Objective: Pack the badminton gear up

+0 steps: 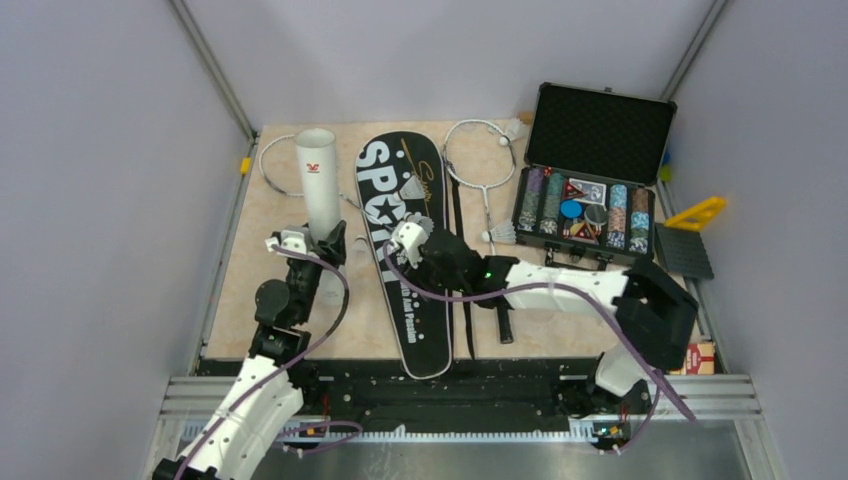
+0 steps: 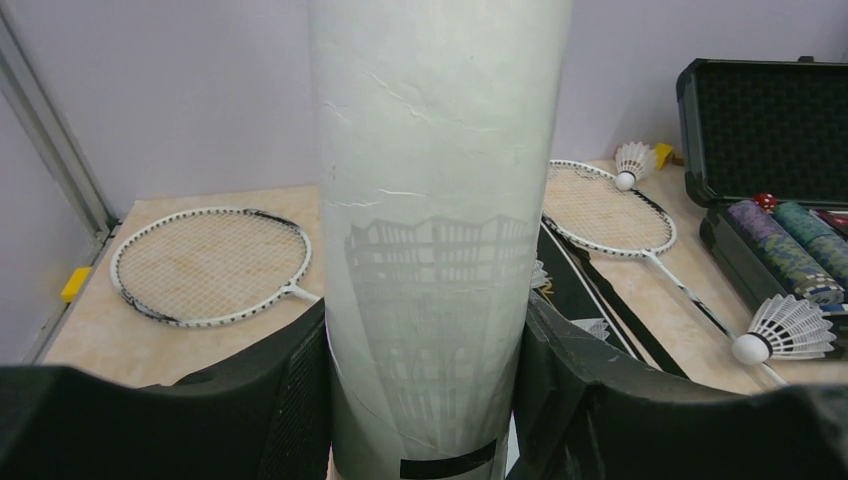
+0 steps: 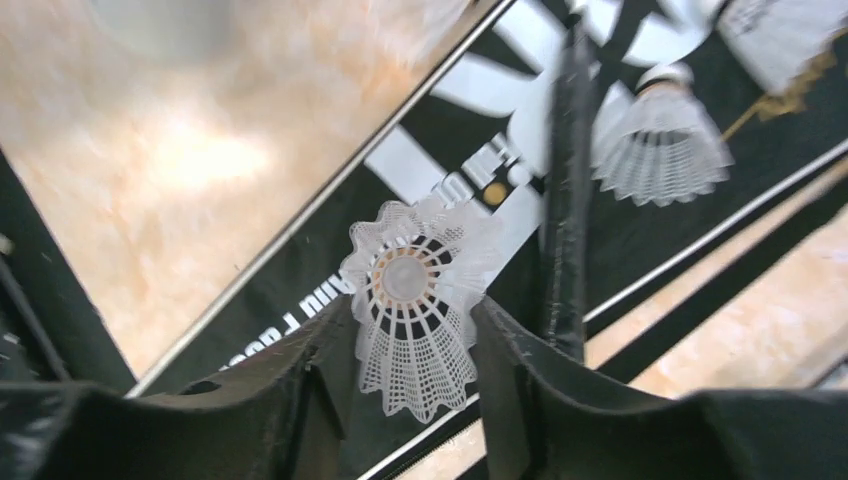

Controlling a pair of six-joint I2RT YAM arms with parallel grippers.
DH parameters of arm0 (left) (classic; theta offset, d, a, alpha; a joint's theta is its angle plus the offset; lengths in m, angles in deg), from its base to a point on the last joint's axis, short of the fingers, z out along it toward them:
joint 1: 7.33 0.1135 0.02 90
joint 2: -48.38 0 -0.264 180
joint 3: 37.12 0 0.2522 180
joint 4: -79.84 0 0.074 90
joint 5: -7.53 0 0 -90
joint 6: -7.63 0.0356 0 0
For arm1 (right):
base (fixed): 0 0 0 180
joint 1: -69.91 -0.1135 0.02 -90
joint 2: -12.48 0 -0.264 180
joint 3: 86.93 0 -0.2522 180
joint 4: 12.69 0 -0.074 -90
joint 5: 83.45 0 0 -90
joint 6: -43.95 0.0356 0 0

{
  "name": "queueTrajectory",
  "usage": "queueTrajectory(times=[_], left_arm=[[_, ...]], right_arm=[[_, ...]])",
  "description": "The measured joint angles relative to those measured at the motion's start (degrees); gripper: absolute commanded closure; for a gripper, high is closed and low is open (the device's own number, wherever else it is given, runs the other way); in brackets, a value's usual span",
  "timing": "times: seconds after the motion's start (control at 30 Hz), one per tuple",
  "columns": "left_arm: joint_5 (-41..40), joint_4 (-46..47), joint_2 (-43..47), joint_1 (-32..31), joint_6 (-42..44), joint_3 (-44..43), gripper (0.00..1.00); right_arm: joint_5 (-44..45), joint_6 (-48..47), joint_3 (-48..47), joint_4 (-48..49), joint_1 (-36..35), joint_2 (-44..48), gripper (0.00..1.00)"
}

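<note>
Our left end effector (image 2: 425, 400) is partly closed around the upright white tube (image 2: 440, 200), near the table's (image 1: 240, 270) left edge. Our right end effector (image 3: 412, 315) pinches a shuttlecock (image 3: 405, 275) just above the black bag (image 1: 420, 330) at mid-table, with a second shuttlecock (image 3: 660, 150) lying on the bag beside it. At the right we see an open case (image 1: 600, 130) holding poker chips (image 1: 545, 205).

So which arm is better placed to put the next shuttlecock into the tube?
Right. The right gripper has a shuttlecock between its fingers, above the bag; the left gripper is busy holding the tube upright.
</note>
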Motion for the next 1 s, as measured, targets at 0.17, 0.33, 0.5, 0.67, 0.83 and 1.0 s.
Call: queueTrajectory(times=[0.17, 0.33, 0.5, 0.67, 0.83, 1.0], left_arm=[[3.56, 0.00, 0.66, 0.00, 0.00, 0.11, 0.69], [8.13, 0.39, 1.81, 0.00, 0.09, 0.94, 0.69], [18.40, 0.48, 2.27, 0.00, 1.86, 1.62, 0.68], [33.05, -0.28, 2.25, 0.00, 6.10, 1.77, 0.68], [44.39, -3.72, 1.27, 0.00, 10.99, 1.68, 0.68], [50.14, -7.32, -1.99, 0.00, 13.90, 0.59, 0.68]], right_arm=[[3.04, 3.98, 0.87, 0.83, 0.00, 11.15, 0.65], [5.44, 5.05, 0.83, 1.75, 0.44, 22.53, 0.66], [6.29, 4.57, -3.23, -0.63, 1.90, 28.92, 0.71], [4.90, 3.23, -11.34, -7.85, 4.20, 32.54, 0.72], [2.34, 2.12, -15.50, -14.47, 4.87, 37.75, 0.73], [-3.61, 1.25, -18.18, -18.95, 4.94, 40.65, 0.74]])
